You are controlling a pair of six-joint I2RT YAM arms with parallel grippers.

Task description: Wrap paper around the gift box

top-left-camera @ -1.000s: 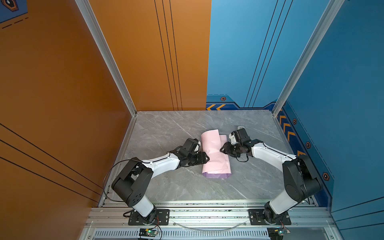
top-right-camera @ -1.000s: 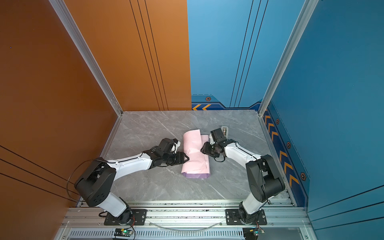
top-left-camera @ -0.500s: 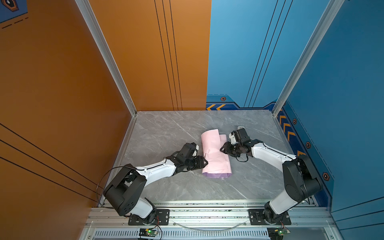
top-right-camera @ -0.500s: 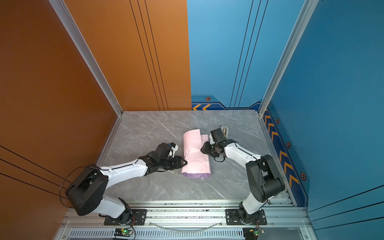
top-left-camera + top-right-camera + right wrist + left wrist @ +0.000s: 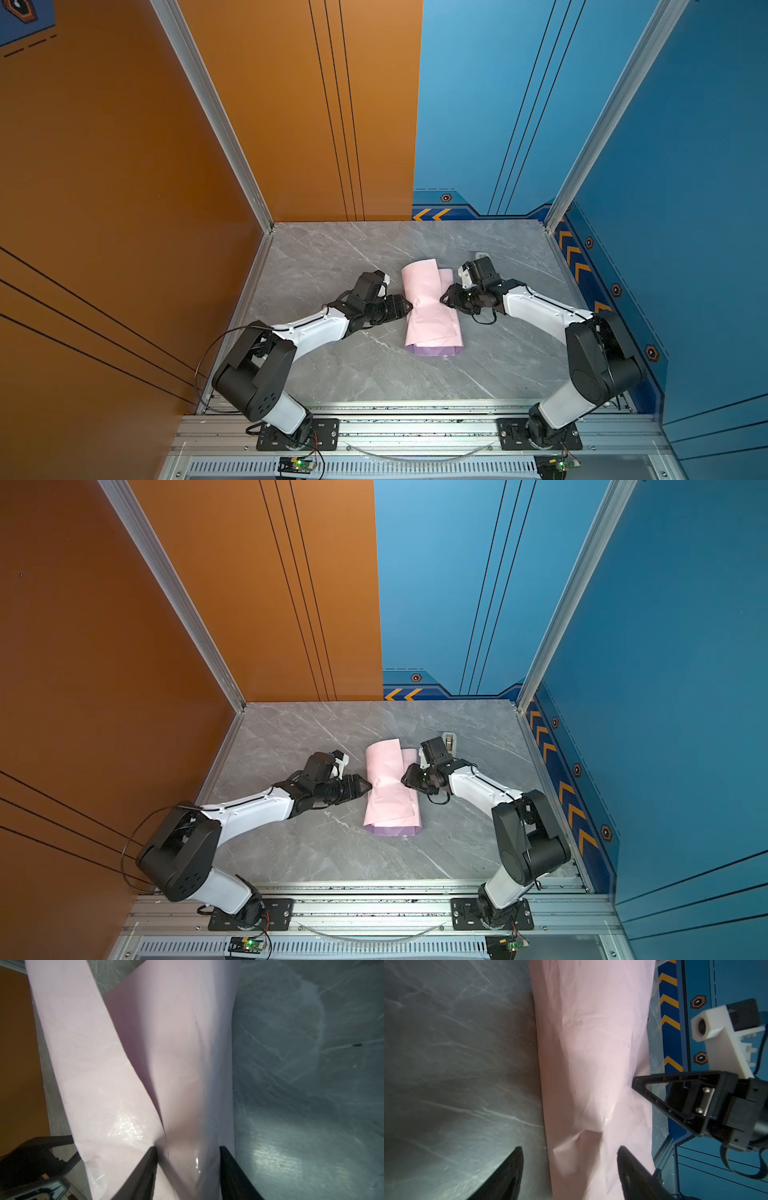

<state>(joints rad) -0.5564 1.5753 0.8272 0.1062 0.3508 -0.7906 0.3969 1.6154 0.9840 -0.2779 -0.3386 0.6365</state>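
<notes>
Risk of unfolding: left tool hangs released beside the pale pink creased paper; only the right tool, clamped on it, restrains its flaps.

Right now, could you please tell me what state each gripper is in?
Left gripper: open, jaws apart on either side of the pink paper edge, not clamping it.
Right gripper: closed on the pink paper, holding its folded bundle.

The left arm and right arm wear white shells between bulky black joints, trailing thin black cables, with white camera mounts and black, open-framed triangular fingers fastened by silver screws.
</notes>
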